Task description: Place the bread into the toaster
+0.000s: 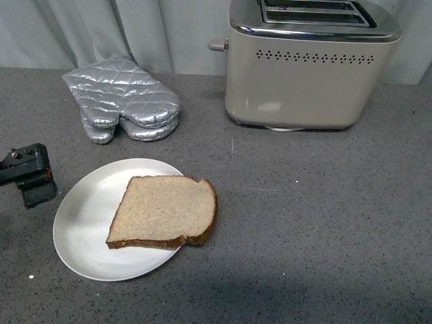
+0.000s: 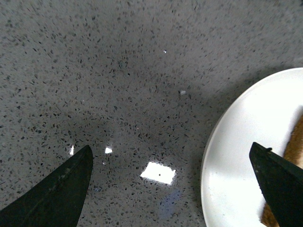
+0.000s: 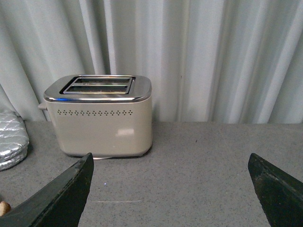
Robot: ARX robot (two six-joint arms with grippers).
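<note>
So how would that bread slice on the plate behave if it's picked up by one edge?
The bread probably sags when held by one edge: it is a thin, soft-looking slice. It is likely light and dents under a hard pinch. Lying flat, partly over the plate rim, it should not roll.

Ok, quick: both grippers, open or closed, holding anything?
Left gripper: open, empty, over the speckled grey counter beside the round white plate.
Right gripper: open, empty, facing the boxy cream-beige toaster.
</note>
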